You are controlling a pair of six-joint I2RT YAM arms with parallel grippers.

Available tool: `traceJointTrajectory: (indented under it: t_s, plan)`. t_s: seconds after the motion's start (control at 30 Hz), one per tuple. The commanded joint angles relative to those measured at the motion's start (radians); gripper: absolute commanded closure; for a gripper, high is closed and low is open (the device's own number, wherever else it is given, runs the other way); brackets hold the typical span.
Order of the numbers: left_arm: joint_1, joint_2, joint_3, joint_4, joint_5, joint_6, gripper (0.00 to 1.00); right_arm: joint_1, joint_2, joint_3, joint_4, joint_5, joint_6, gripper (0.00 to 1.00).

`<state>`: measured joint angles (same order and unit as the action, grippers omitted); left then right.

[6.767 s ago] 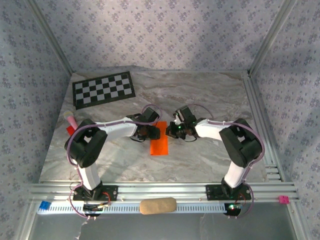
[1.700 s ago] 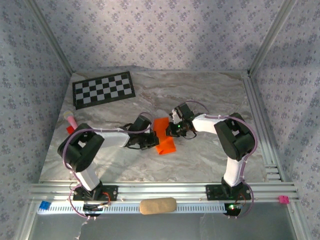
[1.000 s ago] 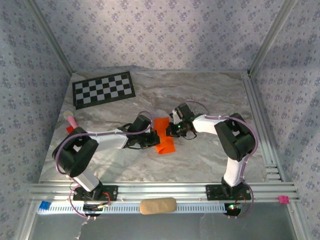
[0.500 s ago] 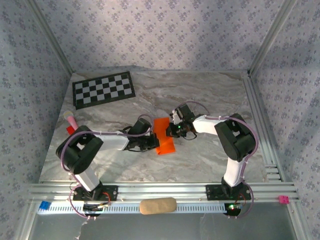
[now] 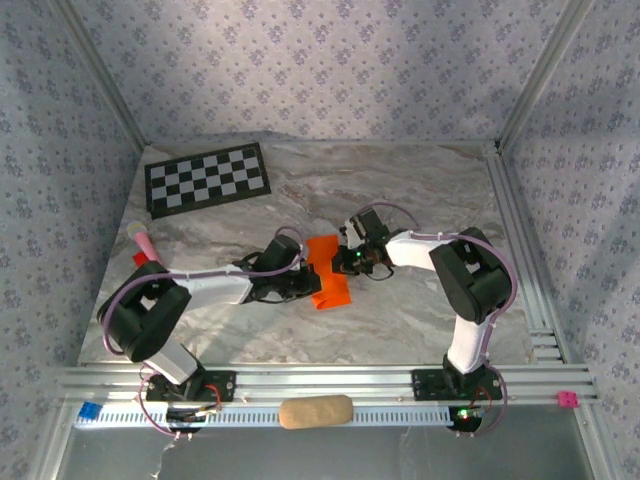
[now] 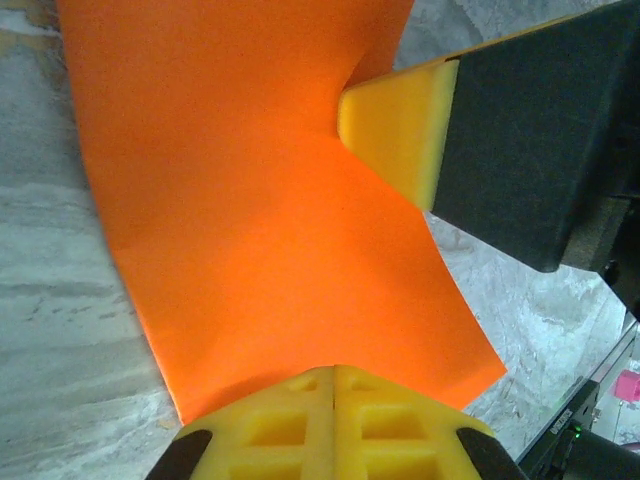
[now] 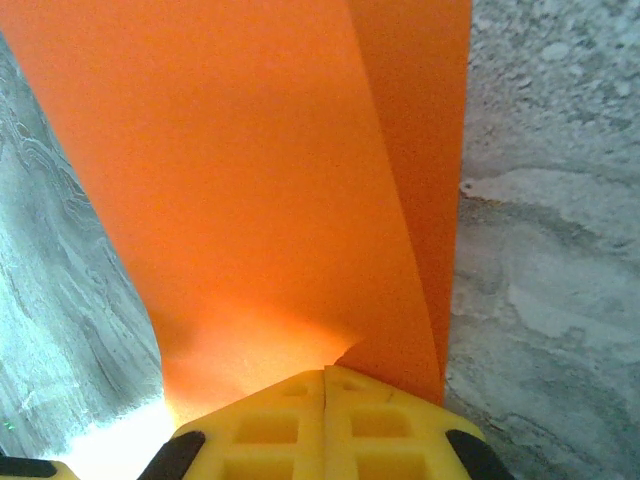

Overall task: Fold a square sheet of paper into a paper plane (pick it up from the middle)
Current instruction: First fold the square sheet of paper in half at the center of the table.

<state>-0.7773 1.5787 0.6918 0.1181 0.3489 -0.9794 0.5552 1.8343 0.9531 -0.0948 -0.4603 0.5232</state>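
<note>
Where the two arms meet at the centre of the top view, the square sheet of paper (image 5: 326,272), folded and bowed, sits over the marble bench (image 5: 430,190). Left jaws are closed on its lower-left edge; right jaws are closed on its upper-right edge, yellow pads (image 6: 300,430) pressed together against orange at each wrist view's bottom.

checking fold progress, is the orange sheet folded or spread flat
Folded: the right wrist view shows the orange sheet with a second layer overlapping along its right side.
</note>
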Motion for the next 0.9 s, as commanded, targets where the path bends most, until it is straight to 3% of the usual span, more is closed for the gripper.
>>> traceJointTrajectory:
  t_s: [0.0, 0.47, 0.67, 0.87]
  plan:
    - [-0.005, 0.045, 0.010, 0.051, 0.024, -0.034, 0.97, 0.004, 0.045, -0.054, -0.134, 0.103, 0.009, 1.00]
    - [-0.026, -0.020, -0.136, -0.042, -0.031, 0.020, 0.98, 0.004, 0.040, -0.059, -0.138, 0.109, 0.009, 1.00]
    - [-0.041, -0.058, -0.105, -0.092, -0.034, 0.062, 0.98, 0.005, 0.038, -0.067, -0.129, 0.108, 0.017, 1.00]
    - [-0.037, -0.137, -0.052, -0.100, -0.087, 0.022, 0.96, 0.005, 0.031, -0.074, -0.127, 0.107, 0.018, 1.00]
